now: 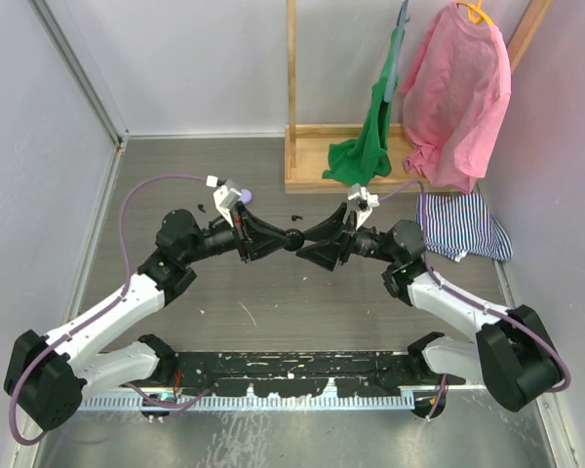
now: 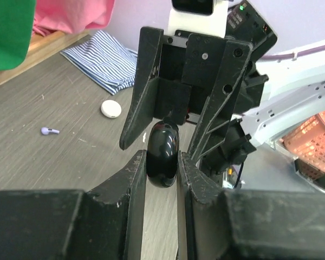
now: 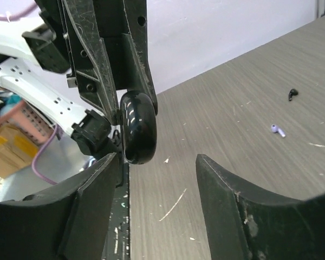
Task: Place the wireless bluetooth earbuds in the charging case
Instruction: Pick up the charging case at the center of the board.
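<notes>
Black charging case is up off the table, pinched in the narrow left fingers. Right fingers are spread wide around it. Lilac earbud and black earbud lie on the table, well apart from both.

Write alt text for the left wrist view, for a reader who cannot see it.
The left hand grips a glossy black charging case edge-on, while the right hand faces it, open around the case's far end. On the grey table beyond lie a lilac earbud, a white round case and a striped cloth.
</notes>
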Motion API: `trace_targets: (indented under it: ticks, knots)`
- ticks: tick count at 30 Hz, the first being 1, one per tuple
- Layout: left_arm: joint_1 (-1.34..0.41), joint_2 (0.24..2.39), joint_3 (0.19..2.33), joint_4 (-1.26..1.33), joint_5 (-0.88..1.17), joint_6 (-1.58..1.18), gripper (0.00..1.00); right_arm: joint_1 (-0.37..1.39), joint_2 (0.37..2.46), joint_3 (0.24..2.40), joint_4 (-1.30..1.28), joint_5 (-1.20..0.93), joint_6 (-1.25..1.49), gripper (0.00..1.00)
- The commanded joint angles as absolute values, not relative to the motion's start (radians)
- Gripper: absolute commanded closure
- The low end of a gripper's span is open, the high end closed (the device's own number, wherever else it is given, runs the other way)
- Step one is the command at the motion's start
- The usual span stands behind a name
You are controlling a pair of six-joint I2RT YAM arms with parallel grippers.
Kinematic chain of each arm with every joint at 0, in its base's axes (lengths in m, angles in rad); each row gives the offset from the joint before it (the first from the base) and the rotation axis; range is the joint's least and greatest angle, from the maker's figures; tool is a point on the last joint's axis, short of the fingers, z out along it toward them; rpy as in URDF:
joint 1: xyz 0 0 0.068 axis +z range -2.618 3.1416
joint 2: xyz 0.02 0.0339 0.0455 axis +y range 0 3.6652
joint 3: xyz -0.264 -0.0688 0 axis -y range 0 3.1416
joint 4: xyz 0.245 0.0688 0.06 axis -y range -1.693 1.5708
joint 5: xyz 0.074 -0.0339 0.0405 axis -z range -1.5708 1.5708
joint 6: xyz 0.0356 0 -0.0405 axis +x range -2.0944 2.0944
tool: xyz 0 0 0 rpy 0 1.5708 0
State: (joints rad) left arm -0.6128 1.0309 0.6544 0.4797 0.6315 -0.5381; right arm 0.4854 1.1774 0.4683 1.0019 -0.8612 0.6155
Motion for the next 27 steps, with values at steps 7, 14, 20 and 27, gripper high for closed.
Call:
trace_targets:
  ticks: [7, 14, 20, 27]
  knots:
    - [-0.611, 1.083, 0.896, 0.014, 0.807, -0.144, 0.94, 0.493, 1.073, 0.511, 0.798, -0.959, 0.293, 0.31]
    - [-0.611, 1.119, 0.969, -0.105, 0.921, -0.037, 0.95, 0.511, 1.091, 0.471, 0.896, -0.951, 0.259, 0.3]
    - [-0.613, 1.144, 1.008, -0.173, 0.949, 0.009, 0.95, 0.556, 1.124, 0.482, 0.915, -0.953, 0.222, 0.31]
    - [-0.621, 1.157, 1.057, -0.291, 0.91, 0.071, 0.94, 0.578, 1.149, 0.515, 0.876, -0.962, 0.203, 0.39]
